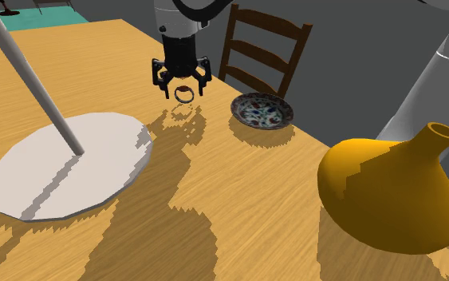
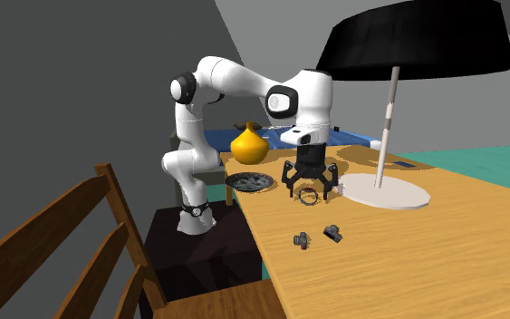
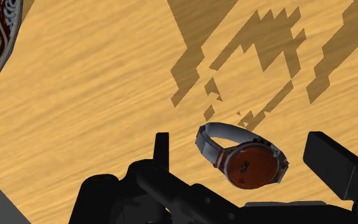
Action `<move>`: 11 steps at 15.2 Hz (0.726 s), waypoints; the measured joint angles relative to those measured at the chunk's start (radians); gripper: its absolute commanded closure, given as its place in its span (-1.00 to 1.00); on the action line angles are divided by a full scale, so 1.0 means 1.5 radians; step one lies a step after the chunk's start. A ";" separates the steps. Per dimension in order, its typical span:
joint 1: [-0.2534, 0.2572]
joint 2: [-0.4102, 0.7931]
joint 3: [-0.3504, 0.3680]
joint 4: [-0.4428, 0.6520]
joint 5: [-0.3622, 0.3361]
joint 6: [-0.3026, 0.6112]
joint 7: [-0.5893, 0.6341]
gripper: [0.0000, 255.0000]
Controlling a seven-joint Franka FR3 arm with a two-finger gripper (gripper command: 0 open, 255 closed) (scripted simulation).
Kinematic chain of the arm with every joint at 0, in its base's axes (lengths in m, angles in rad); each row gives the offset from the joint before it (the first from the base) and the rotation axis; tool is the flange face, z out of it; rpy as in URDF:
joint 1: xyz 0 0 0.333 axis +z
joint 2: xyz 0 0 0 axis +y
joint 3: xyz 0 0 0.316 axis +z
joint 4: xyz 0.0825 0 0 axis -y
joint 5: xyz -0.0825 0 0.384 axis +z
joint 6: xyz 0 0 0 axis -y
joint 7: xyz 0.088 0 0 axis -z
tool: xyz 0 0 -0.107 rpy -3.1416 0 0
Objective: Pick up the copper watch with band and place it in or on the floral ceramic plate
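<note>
When I look at the shoulder view and go from its left to its right, I first see the round white lamp base (image 1: 67, 164) with its grey pole (image 1: 31, 76). Next comes my gripper (image 1: 183, 85), then the plate (image 1: 261, 110), then a big yellow vase (image 1: 390, 191). My gripper points down and its two fingers stand wide apart. The watch (image 1: 184, 93) is right under them. It is near the plate but not touching it. A dark chair (image 1: 262, 44) stands behind the wooden table (image 1: 254, 207).

The wrist view gives me the close look. The watch sits between my fingers (image 3: 161, 153), and neither one touches it, so I am not holding it. Its round face is copper-red and its band is grey. An edge of the plate, painted red and blue, shows well away from the watch.

The second exterior view adds the lamp's black shade (image 2: 416, 41). It also shows two small dark things (image 2: 302, 240) lying on the table, closer to that camera than my gripper.
</note>
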 measured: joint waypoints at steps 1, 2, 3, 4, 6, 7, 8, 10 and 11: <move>0.000 0.000 0.000 0.000 0.000 0.000 0.000 1.00; 0.000 0.000 0.000 0.000 0.000 0.000 0.000 1.00; 0.000 0.000 0.000 0.000 0.000 0.000 0.000 1.00; 0.000 0.000 0.000 0.000 0.000 0.000 0.000 1.00; 0.000 0.000 0.000 0.000 0.000 0.000 0.000 1.00; 0.000 0.000 0.000 0.000 0.000 0.000 0.000 1.00; 0.000 0.000 0.000 0.000 0.000 0.000 0.000 1.00; 0.000 0.000 0.000 0.000 0.000 0.000 0.000 1.00; 0.000 0.000 0.000 0.000 0.000 0.000 0.000 1.00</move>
